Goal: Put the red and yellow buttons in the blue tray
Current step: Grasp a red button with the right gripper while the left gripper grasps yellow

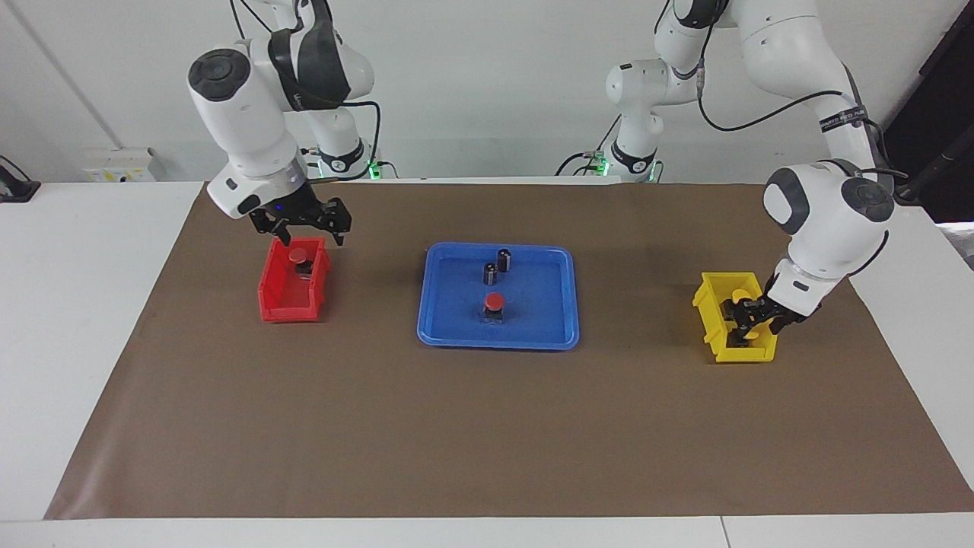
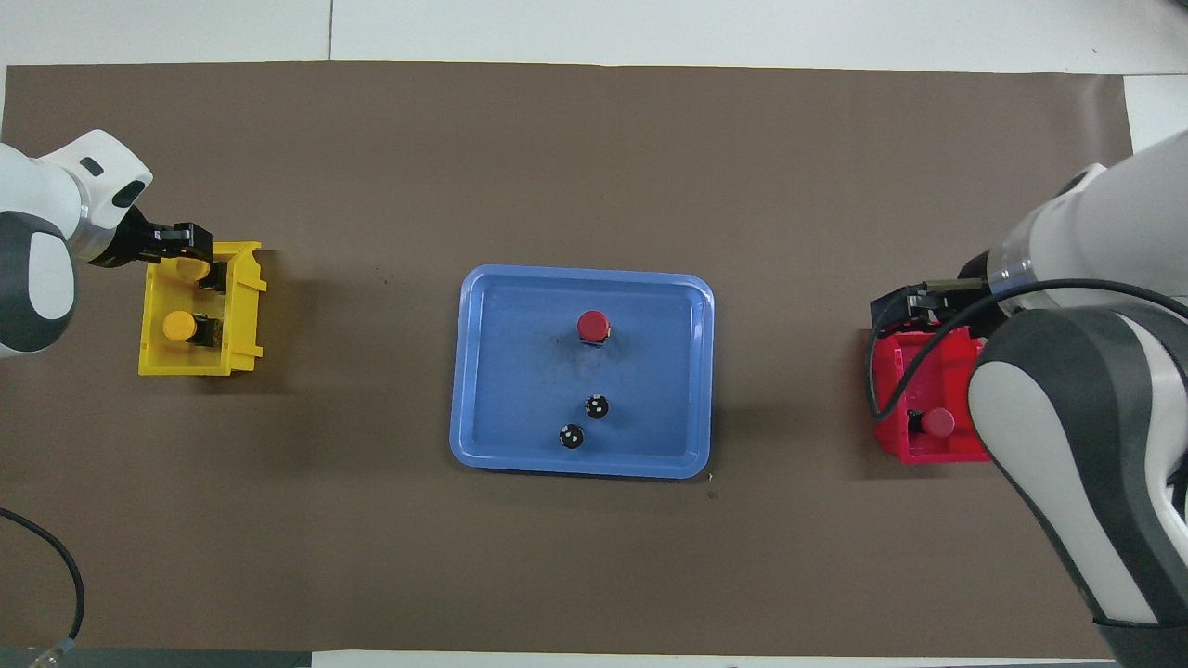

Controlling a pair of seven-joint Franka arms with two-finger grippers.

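The blue tray (image 1: 456,335) (image 2: 492,371) lies mid-table with one red button (image 1: 494,302) (image 2: 592,326) standing in it. A second red button (image 1: 298,256) (image 2: 937,422) sits in the red bin (image 1: 293,308) (image 2: 893,436). My right gripper (image 1: 312,232) hangs open just over that bin, holding nothing. At the left arm's end, my left gripper (image 1: 749,318) (image 2: 200,264) hangs at the yellow bin (image 1: 709,320) (image 2: 243,320), part open over a yellow button (image 2: 192,269). Another yellow button (image 2: 178,326) lies beside it in the bin.
Two dark capless cylinders (image 1: 504,259) (image 1: 490,272) stand in the tray on the side nearer the robots. A brown mat (image 1: 487,434) covers the table under everything.
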